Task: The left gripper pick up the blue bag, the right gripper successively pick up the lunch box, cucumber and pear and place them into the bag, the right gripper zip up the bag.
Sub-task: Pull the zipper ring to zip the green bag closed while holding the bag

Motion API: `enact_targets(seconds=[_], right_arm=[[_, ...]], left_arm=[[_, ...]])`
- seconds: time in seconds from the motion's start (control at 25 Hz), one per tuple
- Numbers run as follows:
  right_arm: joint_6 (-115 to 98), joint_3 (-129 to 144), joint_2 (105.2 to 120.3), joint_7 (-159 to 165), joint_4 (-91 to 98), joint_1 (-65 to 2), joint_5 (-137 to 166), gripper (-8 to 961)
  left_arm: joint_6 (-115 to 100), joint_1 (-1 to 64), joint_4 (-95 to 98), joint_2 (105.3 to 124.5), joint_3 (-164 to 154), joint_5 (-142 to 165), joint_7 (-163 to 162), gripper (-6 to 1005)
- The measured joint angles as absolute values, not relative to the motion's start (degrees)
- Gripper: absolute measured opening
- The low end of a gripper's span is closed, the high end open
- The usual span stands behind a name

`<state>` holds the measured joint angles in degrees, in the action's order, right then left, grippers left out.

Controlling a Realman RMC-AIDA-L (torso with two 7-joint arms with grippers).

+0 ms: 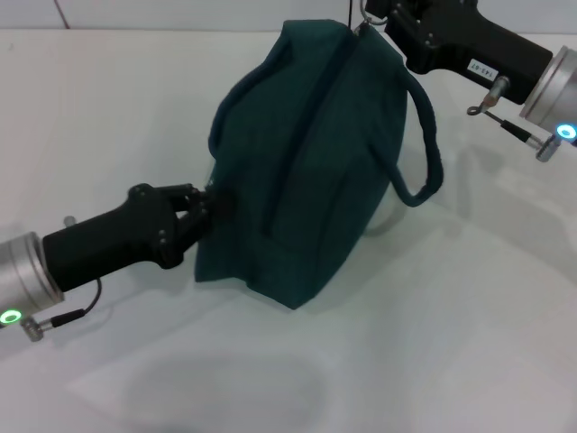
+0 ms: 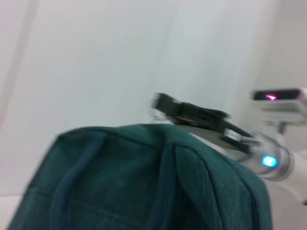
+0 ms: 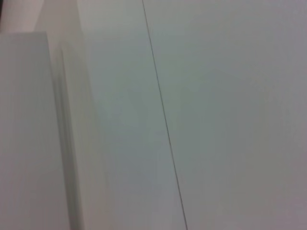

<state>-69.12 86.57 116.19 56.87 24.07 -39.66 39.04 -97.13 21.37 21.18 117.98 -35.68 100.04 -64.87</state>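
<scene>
We saw the blue bag (image 1: 306, 171) standing on the white surface (image 1: 451, 343), its top closed along a seam that ran up to the far end, directly between the two arms. The left end effector (image 1: 209, 206) reached in from the near left and met the bag's near-left side, its tips pressed into the fabric at about mid-height; we could not tell whether they pinched the cloth or merely lay against it, since the dark prongs merged with the dark fabric. The right end effector (image 1: 371, 16) sat at the bag's far top corner, just where the seam ended, with a small metal ring showing beside it at the picture's upper edge; its tips ran out of view there, so we could not tell how they stood. One loop handle (image 1: 422, 144) hung down on the bag's side toward the right end effector, the other curved over the side toward the left one. In the left wrist view we saw the bag's top (image 2: 144, 182) close below, and the right end effector (image 2: 192, 115) beyond it.
</scene>
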Motion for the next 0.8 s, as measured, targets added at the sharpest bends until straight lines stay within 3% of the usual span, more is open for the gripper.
enact_targets(seconds=[0.24, 0.48, 0.56, 0.8], right_arm=[[-70.68, 86.57, 116.19, 56.84, 24.57, -38.87, 38.4, 8], [-70.92, 86.57, 116.04, 56.8, 24.61, -39.3, 38.4, 8], [-70.89, 86.57, 116.03, 56.79, 24.61, -39.45, 38.4, 9], [-70.4, 86.57, 116.11, 56.72, 24.62, -39.86, 38.41, 9]], left_arm=[[-95.64, 20.13, 21.18, 118.91, -30.49, 99.37, -64.03, 69], [-96.69, 19.55, 21.73, 119.23, -27.71, 98.71, -62.62, 177], [-97.27, 19.82, 23.57, 119.23, -27.82, 98.57, -63.59, 392], [-97.05, 23.02, 37.14, 119.22, -28.57, 100.23, -77.43, 508]])
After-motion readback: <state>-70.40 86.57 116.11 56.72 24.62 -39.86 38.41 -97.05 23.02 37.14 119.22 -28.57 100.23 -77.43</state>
